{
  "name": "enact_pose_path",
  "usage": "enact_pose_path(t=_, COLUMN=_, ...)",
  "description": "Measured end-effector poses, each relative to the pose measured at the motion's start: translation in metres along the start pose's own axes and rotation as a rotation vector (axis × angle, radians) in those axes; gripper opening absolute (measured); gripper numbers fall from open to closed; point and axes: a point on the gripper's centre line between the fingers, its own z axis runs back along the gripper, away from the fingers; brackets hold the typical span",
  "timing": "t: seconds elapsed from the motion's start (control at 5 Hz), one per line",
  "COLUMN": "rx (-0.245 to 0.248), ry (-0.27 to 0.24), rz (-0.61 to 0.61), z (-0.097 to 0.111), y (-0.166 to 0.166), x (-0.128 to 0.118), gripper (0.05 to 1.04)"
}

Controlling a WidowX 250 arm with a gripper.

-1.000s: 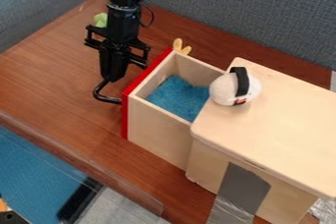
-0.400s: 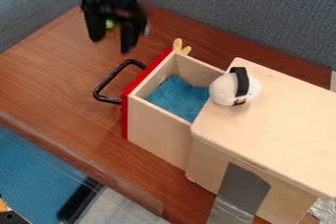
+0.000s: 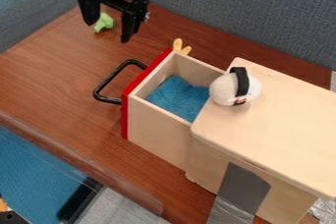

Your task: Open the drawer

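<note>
Withdrawn upward off the handle (image 3: 112, 76): my fingers (image 3: 108, 31), spread, empty. Handle lies at six o'clock, long axis one-to-seven; drawer (image 3: 157, 129) open, further pull judged unnecessary.

I'm getting fairly bright, soft light here, seemingly from above. The wooden box top (image 3: 282, 125) is the palest broad surface, with its side facing me a shade deeper. Under the white ball (image 3: 224, 90) I see a faint, soft-edged shadow, and the inside of the drawer (image 3: 157, 129) is gently shaded. The desk (image 3: 52, 80) has a mild sheen on the left and darkens toward the grey partition (image 3: 242, 12). Small glints catch the silver tape (image 3: 228, 211); the black gripper (image 3: 107, 31) swallows most detail.
</note>
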Motion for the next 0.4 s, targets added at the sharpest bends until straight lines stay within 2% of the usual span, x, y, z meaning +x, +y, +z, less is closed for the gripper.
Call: enact_pose_path(t=0.4, rx=0.001, ry=0.000, rz=-0.001, z=0.0000, y=0.0002, x=0.0000, gripper=1.000)
